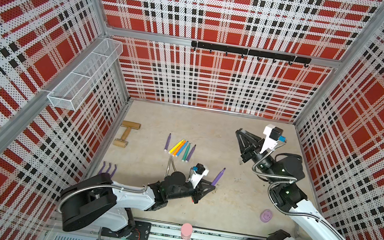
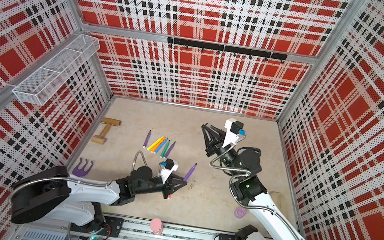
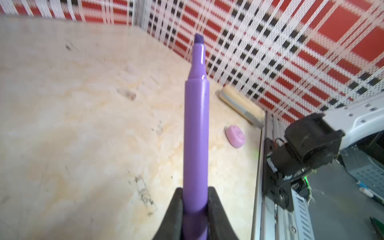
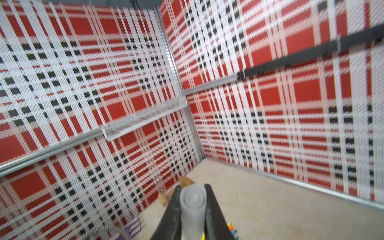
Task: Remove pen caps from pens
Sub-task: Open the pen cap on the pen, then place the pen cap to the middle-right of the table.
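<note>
gripping the purple pen [image 3: 196, 135] by its tail in the left gripper [image 3: 195, 199], pinched tight on the barrel, with the nib bare and lifted off the table, just robot-side of the row of pens [image 1: 179, 148]. pinching a pale pen cap [image 4: 193, 205] in the right gripper [image 4: 192, 188], raised well to the right of that row. kept well apart, probably so the freed cap stays clear of the wet nib. lying flat and fanned in the row, possibly uncapped too, but too small to tell. no brand, label or writing legible anywhere.
</note>
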`<state>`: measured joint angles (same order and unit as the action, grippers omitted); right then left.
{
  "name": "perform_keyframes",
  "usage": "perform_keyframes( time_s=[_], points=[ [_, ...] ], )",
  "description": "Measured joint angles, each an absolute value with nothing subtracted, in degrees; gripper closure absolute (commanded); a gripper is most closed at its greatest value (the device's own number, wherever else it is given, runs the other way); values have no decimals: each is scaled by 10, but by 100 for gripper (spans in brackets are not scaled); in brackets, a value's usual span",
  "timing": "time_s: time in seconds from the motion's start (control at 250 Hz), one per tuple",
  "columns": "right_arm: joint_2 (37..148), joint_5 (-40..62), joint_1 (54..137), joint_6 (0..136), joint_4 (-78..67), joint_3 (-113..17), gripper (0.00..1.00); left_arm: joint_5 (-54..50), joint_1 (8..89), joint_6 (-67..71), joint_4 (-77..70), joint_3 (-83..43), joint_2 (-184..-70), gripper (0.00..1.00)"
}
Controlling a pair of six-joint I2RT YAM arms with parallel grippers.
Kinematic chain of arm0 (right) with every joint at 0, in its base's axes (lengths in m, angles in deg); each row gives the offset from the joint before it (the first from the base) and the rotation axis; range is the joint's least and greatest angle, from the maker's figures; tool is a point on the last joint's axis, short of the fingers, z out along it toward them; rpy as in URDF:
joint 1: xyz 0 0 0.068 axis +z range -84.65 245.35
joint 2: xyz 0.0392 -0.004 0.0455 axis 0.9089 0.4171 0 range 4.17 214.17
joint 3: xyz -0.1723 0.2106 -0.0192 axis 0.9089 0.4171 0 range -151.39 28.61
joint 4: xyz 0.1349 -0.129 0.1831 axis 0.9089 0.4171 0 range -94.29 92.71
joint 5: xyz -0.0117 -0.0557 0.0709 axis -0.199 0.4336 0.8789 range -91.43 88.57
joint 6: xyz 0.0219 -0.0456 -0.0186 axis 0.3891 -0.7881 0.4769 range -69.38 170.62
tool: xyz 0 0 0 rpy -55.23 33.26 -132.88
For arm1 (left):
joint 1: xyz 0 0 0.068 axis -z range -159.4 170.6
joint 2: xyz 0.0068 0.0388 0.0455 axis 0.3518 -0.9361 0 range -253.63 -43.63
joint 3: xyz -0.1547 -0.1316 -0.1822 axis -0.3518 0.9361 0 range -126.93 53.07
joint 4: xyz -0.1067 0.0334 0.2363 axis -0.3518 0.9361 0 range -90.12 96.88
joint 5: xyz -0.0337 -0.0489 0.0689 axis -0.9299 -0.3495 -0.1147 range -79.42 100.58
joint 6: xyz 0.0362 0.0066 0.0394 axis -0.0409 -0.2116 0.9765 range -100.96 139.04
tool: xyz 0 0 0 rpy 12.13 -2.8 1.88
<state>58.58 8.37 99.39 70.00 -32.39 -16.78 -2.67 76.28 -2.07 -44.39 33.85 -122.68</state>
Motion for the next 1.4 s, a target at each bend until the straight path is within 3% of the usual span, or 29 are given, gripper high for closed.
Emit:
perform_keyframes(
  time_s=[0.204, 0.376, 0.68, 0.928, 1.397],
  points=[
    [562, 37, 994, 670, -321, -178, 100, -26, 772, -33, -451, 337, -1240, 100],
    [567, -81, 995, 627, -178, -221, 100, -3, 768, -30, -426, 337, -1168, 100],
    [780, -259, 969, 590, 86, -279, 100, 66, 697, -15, -288, 310, -950, 100],
    [891, -216, 825, 576, 174, -273, 97, 80, 668, 5, -196, 302, -868, 100],
    [991, -194, 773, 550, 183, -300, 92, 63, 637, 11, -159, 311, -871, 100]
  ],
)
